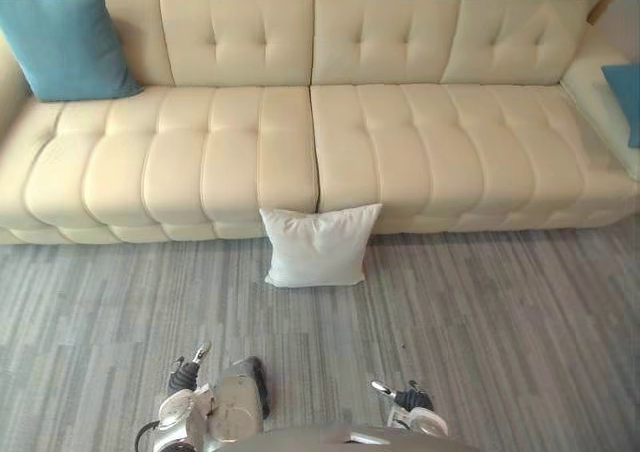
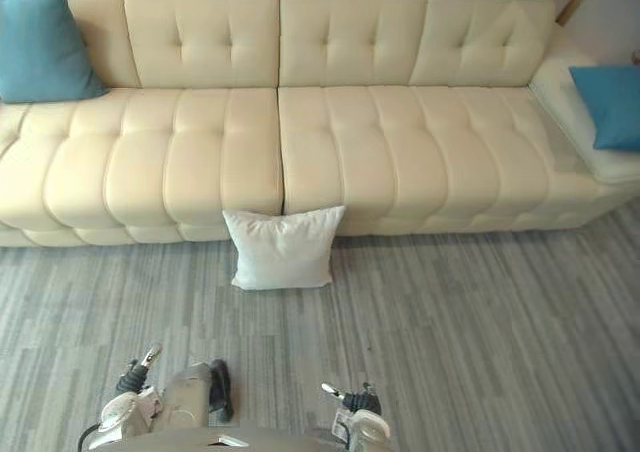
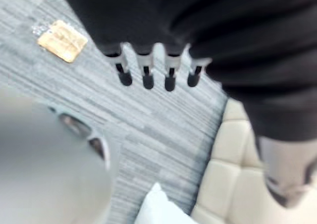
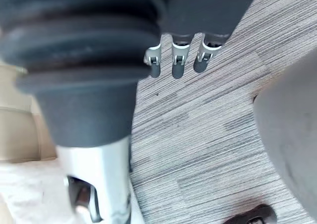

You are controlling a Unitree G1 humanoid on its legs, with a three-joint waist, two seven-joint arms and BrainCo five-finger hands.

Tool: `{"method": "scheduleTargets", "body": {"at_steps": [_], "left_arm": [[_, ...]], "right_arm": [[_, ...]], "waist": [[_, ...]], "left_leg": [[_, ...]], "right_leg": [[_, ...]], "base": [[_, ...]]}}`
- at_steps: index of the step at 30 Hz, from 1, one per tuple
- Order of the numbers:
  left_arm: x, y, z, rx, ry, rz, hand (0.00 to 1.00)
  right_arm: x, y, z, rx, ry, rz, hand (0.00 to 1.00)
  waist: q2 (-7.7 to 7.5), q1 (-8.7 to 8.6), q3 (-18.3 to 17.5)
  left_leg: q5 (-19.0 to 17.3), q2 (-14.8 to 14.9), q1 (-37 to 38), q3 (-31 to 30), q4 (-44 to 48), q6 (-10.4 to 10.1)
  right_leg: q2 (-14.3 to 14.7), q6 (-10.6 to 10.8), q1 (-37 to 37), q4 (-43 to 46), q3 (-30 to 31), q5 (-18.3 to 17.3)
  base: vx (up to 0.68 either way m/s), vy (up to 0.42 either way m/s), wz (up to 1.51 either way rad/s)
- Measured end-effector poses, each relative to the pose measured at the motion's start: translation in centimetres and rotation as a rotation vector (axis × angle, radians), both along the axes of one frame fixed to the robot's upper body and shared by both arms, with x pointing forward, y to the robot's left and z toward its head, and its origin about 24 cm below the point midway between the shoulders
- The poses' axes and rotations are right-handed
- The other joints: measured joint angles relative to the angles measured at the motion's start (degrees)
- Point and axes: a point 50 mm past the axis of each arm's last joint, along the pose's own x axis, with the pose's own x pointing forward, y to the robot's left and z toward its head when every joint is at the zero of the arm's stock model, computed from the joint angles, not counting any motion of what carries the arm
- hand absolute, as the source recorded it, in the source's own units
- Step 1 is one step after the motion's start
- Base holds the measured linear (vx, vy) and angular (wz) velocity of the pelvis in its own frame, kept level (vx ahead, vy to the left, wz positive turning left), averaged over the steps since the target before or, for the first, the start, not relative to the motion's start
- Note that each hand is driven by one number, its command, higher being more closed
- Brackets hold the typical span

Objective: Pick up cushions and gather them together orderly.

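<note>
A white cushion [image 1: 318, 244] stands on the carpet, leaning against the front of the cream sofa [image 1: 210, 162] near its middle seam. One blue cushion [image 1: 65, 40] rests upright in the sofa's far left corner. Another blue cushion [image 2: 608, 105] lies on the sofa's right end. My left hand [image 1: 188, 372] hangs low at the lower left, well short of the white cushion. Its fingers [image 3: 148, 75] are relaxed and hold nothing. My right hand [image 1: 402, 394] hangs low at the lower right, its fingers [image 4: 176, 65] also loose and empty. The white cushion's corner [image 3: 158, 209] shows past the left hand.
Grey striped carpet [image 1: 500, 332] lies between me and the sofa. A small tan patch [image 3: 62, 39] lies on the carpet.
</note>
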Motion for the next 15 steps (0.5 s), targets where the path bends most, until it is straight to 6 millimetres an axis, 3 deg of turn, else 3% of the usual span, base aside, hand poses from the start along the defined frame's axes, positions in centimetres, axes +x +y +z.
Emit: {"method": "scheduleTargets", "body": {"at_steps": [1, 3, 4, 6, 7, 9, 12, 15], "left_arm": [[-0.1, -0.4, -0.1, -0.008, 0.005, -0.013, 0.00], [-0.3, -0.6, -0.2, -0.012, 0.008, -0.017, 0.00], [-0.4, -0.6, -0.2, -0.011, 0.012, -0.016, 0.00], [-0.5, -0.7, -0.3, -0.017, 0.019, -0.013, 0.00], [-0.9, -1.7, -0.6, -0.047, 0.036, -0.010, 0.00], [-0.7, -2.8, -0.7, -0.070, 0.032, -0.014, 0.00], [-0.4, -2.9, -0.6, -0.058, 0.030, -0.054, 0.00], [0.0, -2.1, -0.4, -0.039, 0.014, -0.045, 0.00]], "right_arm": [[0.0, -0.4, 0.1, -0.013, -0.001, 0.010, 0.00], [0.0, -0.7, 0.1, -0.024, -0.002, 0.016, 0.00], [-0.2, -0.7, 0.1, -0.024, 0.002, 0.012, 0.00], [0.1, -0.9, 0.2, -0.024, -0.010, 0.006, 0.00], [0.5, -1.7, 0.4, -0.056, -0.016, 0.023, 0.00], [0.6, -2.2, 0.6, -0.064, -0.023, 0.005, 0.00], [0.2, -2.1, 0.4, -0.059, -0.008, 0.001, 0.00], [-0.2, -1.9, 0.2, -0.052, -0.001, -0.002, 0.00]], "waist": [[0.99, -0.10, 0.5], [1.55, -0.55, 0.5], [1.48, -0.84, 0.5], [1.51, -1.26, 1.1], [4.00, -1.06, 0.7], [5.16, -0.94, 1.2], [4.97, -1.17, 1.1], [3.88, -0.89, 1.7]], "left_leg": [[0.1, 0.7, 3.2, 0.3, -1.6, -0.2], [0.3, 1.9, 5.3, 0.3, -2.8, -0.6], [0.5, 2.2, 6.1, 0.3, -3.6, -2.0], [-0.7, 2.4, 8.7, -0.8, -5.1, -6.2], [-0.3, 4.2, 8.3, -0.7, -5.4, -6.3], [0.8, 4.9, 8.4, -0.7, -6.4, -6.0], [4.1, 5.4, 9.5, -2.0, -5.9, -6.8], [4.1, 7.1, 3.9, -4.8, 7.1, -7.3]], "right_leg": [[0.1, -1.9, -2.1, -2.1, -4.1, -3.0], [1.0, -2.8, -5.3, -8.9, -7.5, -5.1], [1.5, -2.9, -6.2, -15.8, -8.4, -4.0], [3.2, -4.4, -5.4, -27.7, -8.0, 4.5], [5.2, -5.1, -5.3, -28.6, -8.2, 4.9], [6.3, -5.9, -5.4, -29.1, -8.5, 4.1], [5.9, -6.4, -2.1, -29.8, -10.7, 2.5], [4.7, -4.9, 1.7, -31.8, -12.9, 0.5]], "base": [[0.29, -0.090, -0.17], [0.22, -0.162, 0.04], [0.25, -0.245, 0.18], [0.33, -0.277, 0.09], [0.28, -0.219, -0.12], [0.21, -0.178, -0.11], [0.12, -0.166, 0.29], [-0.04, -0.079, 0.62]]}}
